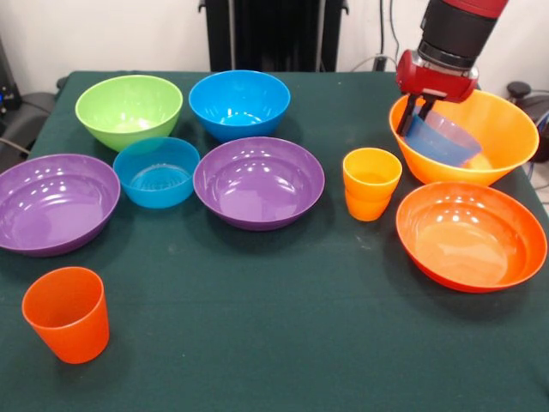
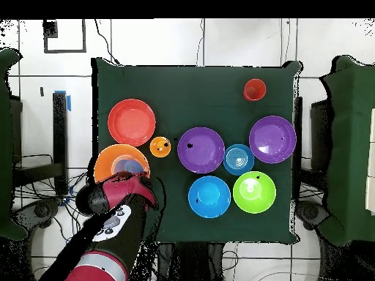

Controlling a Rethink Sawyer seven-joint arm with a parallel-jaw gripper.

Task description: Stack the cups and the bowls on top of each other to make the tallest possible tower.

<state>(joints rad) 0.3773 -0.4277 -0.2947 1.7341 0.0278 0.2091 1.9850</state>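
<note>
My gripper (image 1: 418,116) reaches down into the large yellow-orange bowl (image 1: 506,129) at the right rear. Its fingers are shut on the rim of a small translucent blue bowl (image 1: 446,139), which hangs tilted inside the big bowl. In the overhead view the arm covers part of that bowl (image 2: 110,159), and the blue bowl (image 2: 130,167) shows inside it. The wide red-orange bowl (image 1: 470,233) sits just in front. The yellow-orange cup (image 1: 371,182) stands left of both. The red-orange cup (image 1: 67,313) stands alone at the front left.
Two purple bowls (image 1: 259,180) (image 1: 53,199) flank a second small translucent blue bowl (image 1: 157,170). Behind them sit a lime green bowl (image 1: 129,107) and a medium blue bowl (image 1: 239,101). All rest on a dark green cloth (image 1: 283,343).
</note>
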